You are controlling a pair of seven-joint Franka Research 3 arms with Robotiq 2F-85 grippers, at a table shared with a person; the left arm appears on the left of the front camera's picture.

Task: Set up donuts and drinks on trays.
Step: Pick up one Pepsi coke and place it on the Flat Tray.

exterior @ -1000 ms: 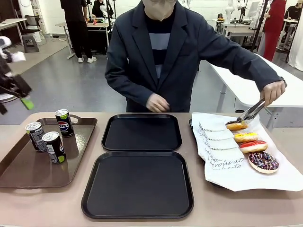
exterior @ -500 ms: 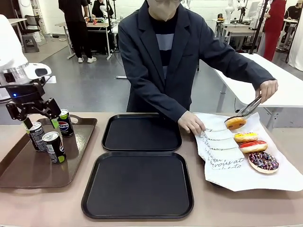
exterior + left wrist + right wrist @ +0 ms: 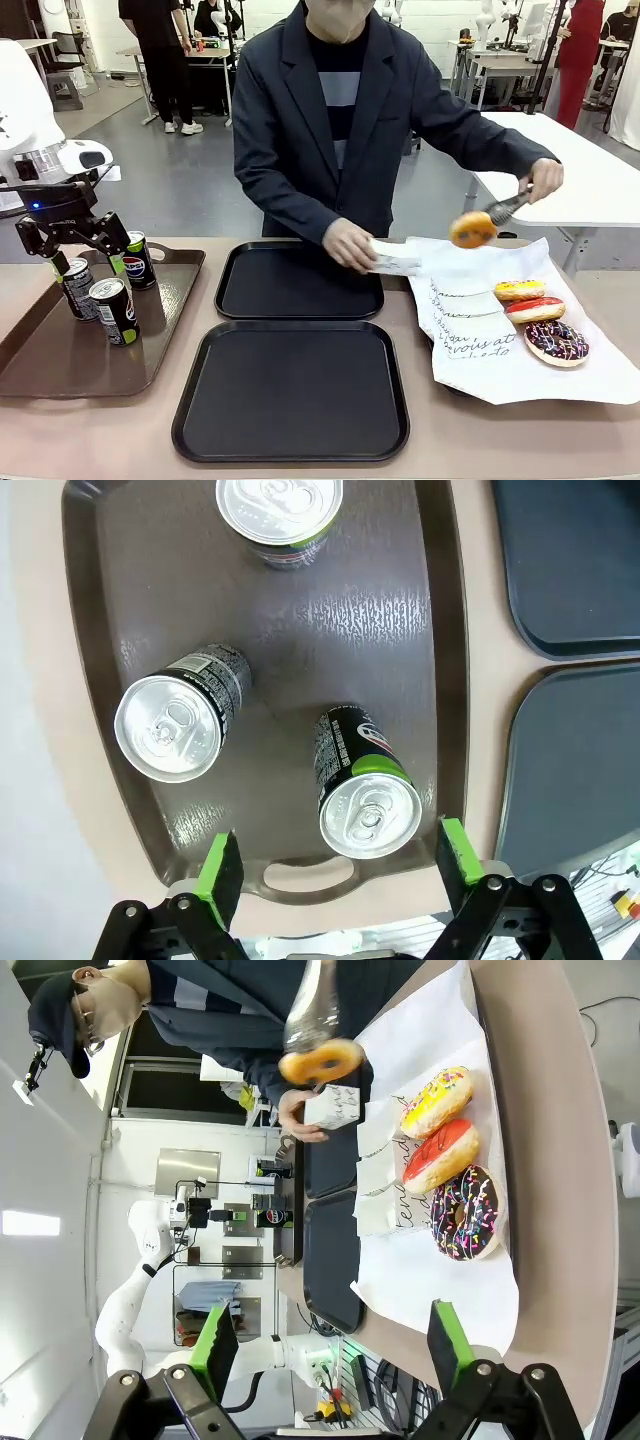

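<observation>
Three drinks stand on a brown tray (image 3: 60, 365): one can (image 3: 75, 287), a second (image 3: 115, 310) and a Pepsi can (image 3: 135, 258). My left gripper (image 3: 87, 266) hangs open just above them; in the left wrist view a green-rimmed can (image 3: 366, 802) lies between the open fingers (image 3: 220, 878). Two black trays (image 3: 300, 285) (image 3: 290, 392) sit bare mid-table. The person holds a golden donut (image 3: 472, 230) in tongs, and a small paper tray (image 3: 395, 263) in the other hand. Yellow (image 3: 519, 290), red (image 3: 534, 309) and chocolate (image 3: 556, 342) donuts lie on white paper. My right gripper (image 3: 330, 1345) is open above the table end.
The white printed paper sheet (image 3: 470, 330) covers the table's right side. The person leans over the far edge, one hand at the far black tray's right corner, the other arm stretched out to the right. A white table (image 3: 600, 190) stands behind on the right.
My left arm swung in from the left and settled over the cans. The person lifted the golden donut off the paper with tongs and picked up a small paper tray.
</observation>
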